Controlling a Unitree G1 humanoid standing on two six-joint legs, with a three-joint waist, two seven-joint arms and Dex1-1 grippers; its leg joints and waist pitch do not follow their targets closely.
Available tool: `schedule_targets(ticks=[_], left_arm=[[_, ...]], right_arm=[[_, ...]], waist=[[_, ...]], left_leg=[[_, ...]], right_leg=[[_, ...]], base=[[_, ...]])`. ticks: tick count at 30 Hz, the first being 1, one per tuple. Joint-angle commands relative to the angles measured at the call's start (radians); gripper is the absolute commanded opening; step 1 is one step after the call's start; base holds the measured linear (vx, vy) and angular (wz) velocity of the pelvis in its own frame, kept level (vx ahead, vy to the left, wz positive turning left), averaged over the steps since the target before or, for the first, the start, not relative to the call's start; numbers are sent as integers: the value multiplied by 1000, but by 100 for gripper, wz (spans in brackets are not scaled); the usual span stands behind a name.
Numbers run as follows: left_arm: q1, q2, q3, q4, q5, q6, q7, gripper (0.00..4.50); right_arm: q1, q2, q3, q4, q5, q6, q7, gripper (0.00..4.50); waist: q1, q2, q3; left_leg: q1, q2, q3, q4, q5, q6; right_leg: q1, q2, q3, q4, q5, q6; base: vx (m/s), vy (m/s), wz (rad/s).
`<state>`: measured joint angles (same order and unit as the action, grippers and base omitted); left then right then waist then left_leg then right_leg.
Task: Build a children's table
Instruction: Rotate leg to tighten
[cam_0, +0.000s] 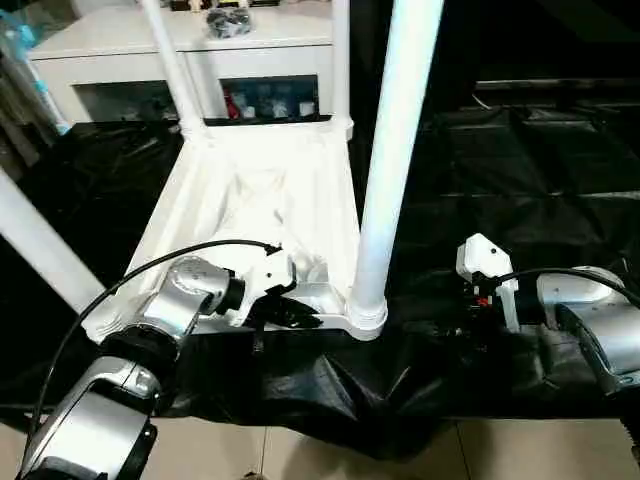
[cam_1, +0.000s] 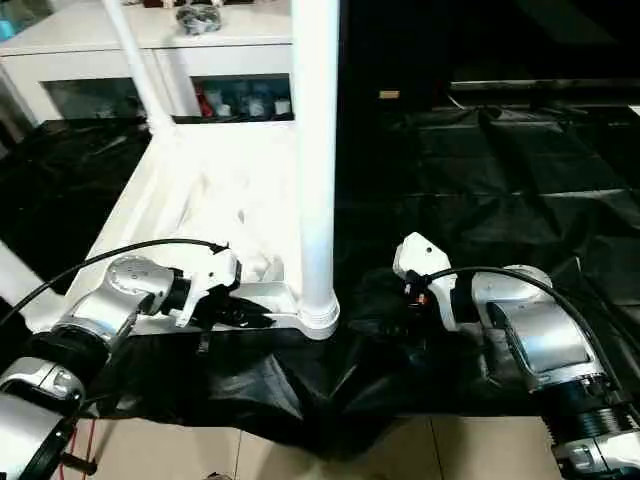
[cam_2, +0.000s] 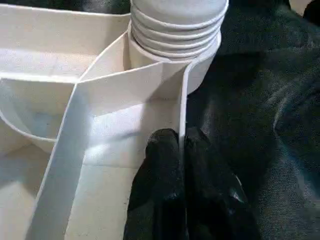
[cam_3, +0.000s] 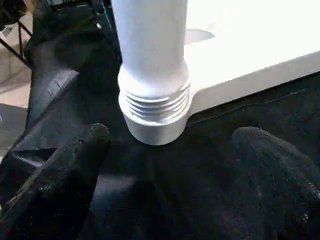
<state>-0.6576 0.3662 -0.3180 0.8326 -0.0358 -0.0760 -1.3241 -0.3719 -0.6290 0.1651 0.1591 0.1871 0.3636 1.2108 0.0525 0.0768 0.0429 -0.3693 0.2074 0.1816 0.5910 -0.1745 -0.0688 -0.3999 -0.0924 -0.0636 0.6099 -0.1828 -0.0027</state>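
White plastic upturned tabletop (cam_0: 250, 200) on black-draped work table (cam_0: 540, 180). Near-right white tubular leg (cam_0: 395, 150) upright, threads showing at its socket. Left gripper (cam_2: 181, 150) pinched on near rim; right gripper (cam_3: 170, 165), spread wide, just right of leg.

1. My left forearm (cam_0: 110, 400) is a silver metal shell, rounded, with black rings at its joints.
2. A thin black cable (cam_0: 150, 268) loops from it to a white plastic wrist housing (cam_0: 268, 272).
3. My left gripper (cam_2: 182, 150) ends in two matte black fingers.
4. My right forearm (cam_1: 535, 335) is the same silver, with a ribbed collar and a black cable.
5. Its white wrist block (cam_1: 415, 258) carries a small red spot, perhaps a connector.
6. My right fingers (cam_3: 75, 165) are black with a coarse, grainy surface.
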Motion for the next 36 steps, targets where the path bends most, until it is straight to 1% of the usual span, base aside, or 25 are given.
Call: schedule_targets(ticks=[1, 3, 5, 6, 7, 8, 9, 10, 11, 12, 13, 14, 15, 16, 17, 18, 20, 22, 25, 26, 28, 32, 33, 35, 36], left_arm=[[32, 14, 29, -5, -32, 53, -1, 4], [53, 13, 38, -32, -48, 104, 12, 4], [86, -13, 66, -89, -66, 206, 105, 4], [110, -31, 78, -133, -67, 258, 165, 4], [118, -35, 77, -149, -64, 267, 178, 4], [134, -42, 78, -183, -57, 279, 198, 4], [146, -50, 80, -212, -53, 288, 218, 4], [152, -53, 82, -226, -51, 295, 227, 4], [155, -55, 83, -233, -50, 299, 232, 4], [170, -61, 82, -275, -50, 300, 239, 4], [183, -62, 76, -309, -48, 297, 231, 4], [187, -62, 74, -320, -46, 297, 229, 4], [191, -61, 71, -330, -42, 296, 227, 4], [199, -56, 64, -349, -34, 294, 222, 4], [206, -52, 59, -367, -30, 301, 225, 4], [212, -46, 54, -376, -26, 288, 224, 4], [216, -42, 50, -383, -24, 278, 221, 4], [232, -30, 47, -418, -29, 290, 220, 4], [239, -23, 51, -436, -29, 303, 221, 0], [242, -19, 55, -442, -26, 308, 219, 0], [245, -16, 56, -447, -25, 310, 217, 0], [250, -8, 55, -454, -28, 313, 216, 0], [251, -7, 56, -455, -28, 314, 217, 0], [253, -5, 56, -459, -30, 317, 219, 0], [256, -3, 56, -462, -30, 319, 220, 0]], right_arm=[[1, 12, 9, -25, 7, 5, 1, 450], [2, 32, 8, -23, 13, 0, -17, 450], [2, 61, 20, -20, 8, -4, -46, 450], [-2, 83, 30, -9, -7, -16, -74, 450], [-4, 89, 33, -4, -14, -22, -83, 450], [-15, 109, 36, 21, -37, -45, -121, 450], [-27, 128, 37, 43, -48, -50, -150, 450], [-32, 136, 36, 52, -52, -50, -161, 450], [-35, 140, 36, 57, -54, -51, -167, 450], [-43, 157, 47, 72, -65, -73, -174, 450], [-62, 175, 58, 106, -88, -92, -197, 450], [-68, 181, 61, 117, -94, -97, -205, 450], [-75, 186, 62, 129, -101, -101, -215, 450], [-95, 202, 60, 162, -114, -116, -245, 450], [-108, 210, 56, 181, -117, -122, -264, 450], [-121, 217, 52, 201, -116, -122, -276, 450], [-131, 221, 50, 217, -115, -126, -281, 450], [-147, 229, 56, 248, -114, -136, -264, 450], [-158, 235, 66, 270, -118, -150, -244, 413], [-168, 243, 71, 294, -122, -161, -233, 410], [-175, 250, 72, 312, -124, -170, -229, 389], [-199, 265, 77, 356, -122, -187, -223, 366], [-202, 267, 78, 362, -122, -190, -222, 359], [-209, 271, 82, 375, -122, -196, -219, 338], [-212, 274, 84, 383, -122, -199, -218, 334]], waist=[[9, -14, -63], [5, -12, -64], [2, -17, -63], [-2, -17, -61], [-5, -18, -60], [-6, -18, -59], [-12, -24, -56], [-16, -24, -54], [-16, -21, -56], [-17, -20, -55], [-18, -19, -55], [-19, -35, -56], [-18, -25, -56], [-16, -34, -58], [-14, -26, -62], [-15, -28, -61], [-13, -26, -63], [-13, -31, -64], [-12, -30, -62], [-14, -34, -61], [-14, -34, -60], [-16, -34, -60], [-17, -40, -59], [-18, -38, -58], [-18, -47, -57]], left_leg=[[3, 13, -5, -65, -249, 48], [2, 12, -4, -64, -233, 58], [1, 15, -3, -64, -225, 57], [1, 14, -4, -65, -226, 57], [1, 13, -3, -65, -229, 58], [0, 10, -4, -65, -231, 59], [-3, 8, -4, -67, -238, 56], [-2, 5, -4, -68, -252, 51], [2, 7, -4, -66, -257, 48], [1, 8, -5, -68, -257, 49], [1, 8, -5, -68, -259, 50], [1, 9, -3, -68, -258, 52], [0, 9, -5, -70, -248, 51], [5, 11, -2, -66, -246, 54], [2, 12, -6, -67, -230, 53], [3, 13, -3, -68, -226, 54], [2, 13, -4, -66, -213, 59], [-3, 12, -2, -64, -191, 70], [-2, 11, 0, -63, -192, 75], [-4, 11, -1, -64, -200, 72], [-2, 12, -1, -65, -206, 67], [-1, 13, -1, -65, -210, 63], [-3, 12, -2, -66, -208, 64], [-1, 13, -2, -66, -215, 60], [0, 13, -1, -66, -218, 62]], right_leg=[[55, -40, 30, -81, -231, -229], [55, -40, 29, -78, -201, -242], [56, -40, 30, -73, -189, -248], [55, -42, 29, -77, -220, -240], [53, -41, 29, -80, -236, -236], [54, -40, 28, -83, -257, -228], [52, -40, 27, -87, -302, -211], [50, -39, 26, -95, -376, -185], [47, -41, 27, -96, -397, -178], [45, -39, 29, -98, -410, -164], [44, -37, 29, -98, -409, -161], [43, -38, 30, -98, -405, -161], [43, -38, 30, -95, -389, -166], [39, -38, 33, -96, -369, -171], [43, -41, 33, -86, -340, -181], [40, -36, 32, -86, -303, -193], [43, -38, 32, -79, -253, -206], [48, -37, 32, -74, -197, -220], [48, -39, 31, -75, -205, -221], [48, -40, 32, -75, -231, -216], [46, -40, 32, -78, -254, -212], [47, -38, 32, -75, -235, -218], [48, -39, 32, -74, -238, -218], [47, -41, 33, -76, -249, -218], [46, -40, 33, -76, -262, -214]], base=[[0, 0, 0], [0, 0, 0], [0, 0, 0], [0, 0, 0], [0, 0, 0], [0, 0, 0], [0, 0, 0], [0, 0, 0], [0, 0, 0], [0, 0, 0], [0, 0, 0], [0, 0, 0], [0, 0, 0], [0, 0, 0], [0, 0, 0], [0, 0, 0], [0, 0, 0], [0, 0, 0], [0, 0, 0], [0, 0, 0], [0, 0, 0], [0, 0, 0], [0, 0, 0], [0, 0, 0], [0, 0, 0]])
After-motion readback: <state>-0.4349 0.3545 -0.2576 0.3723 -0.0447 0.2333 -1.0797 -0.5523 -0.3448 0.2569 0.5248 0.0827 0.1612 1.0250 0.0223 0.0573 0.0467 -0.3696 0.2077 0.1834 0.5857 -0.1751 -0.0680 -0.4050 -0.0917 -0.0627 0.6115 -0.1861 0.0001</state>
